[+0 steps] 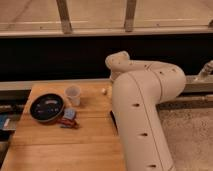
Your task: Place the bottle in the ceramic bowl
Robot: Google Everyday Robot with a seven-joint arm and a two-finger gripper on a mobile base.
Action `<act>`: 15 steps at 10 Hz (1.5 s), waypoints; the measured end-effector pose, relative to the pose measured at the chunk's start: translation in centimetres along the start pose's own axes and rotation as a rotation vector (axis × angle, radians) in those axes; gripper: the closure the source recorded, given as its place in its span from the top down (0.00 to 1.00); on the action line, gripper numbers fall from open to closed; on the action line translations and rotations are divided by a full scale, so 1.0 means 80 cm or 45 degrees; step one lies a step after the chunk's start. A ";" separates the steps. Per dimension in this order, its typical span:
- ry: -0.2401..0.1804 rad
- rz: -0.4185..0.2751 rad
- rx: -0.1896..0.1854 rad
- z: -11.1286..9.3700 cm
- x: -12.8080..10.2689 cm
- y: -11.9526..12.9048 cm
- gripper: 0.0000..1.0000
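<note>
The ceramic bowl (46, 107) is wide, shallow and black, and sits at the left of the wooden table (75, 147). Only a small pale bit of the bottle (104, 91) shows, at the back of the table, right against the edge of my white arm (142, 107). The rest of it is hidden. My gripper is hidden behind the bulk of my arm, somewhere beside the bottle at the back right of the table. The bottle lies well to the right of the bowl.
A translucent whitish cup (73, 95) stands just right of the bowl. A small blue and red packet (68, 118) lies in front of the cup. A flat black bar (113, 118) is mostly covered by my arm. A dark wall and rail run behind the table.
</note>
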 end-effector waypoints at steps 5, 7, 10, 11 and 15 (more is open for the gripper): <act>0.072 0.002 -0.049 0.018 -0.002 0.005 0.75; 0.102 -0.005 -0.052 0.021 -0.002 0.007 0.55; 0.124 -0.044 -0.053 0.025 -0.003 0.010 0.25; 0.127 -0.055 -0.053 0.026 -0.004 0.011 0.15; 0.044 -0.014 -0.018 -0.011 0.000 0.000 0.00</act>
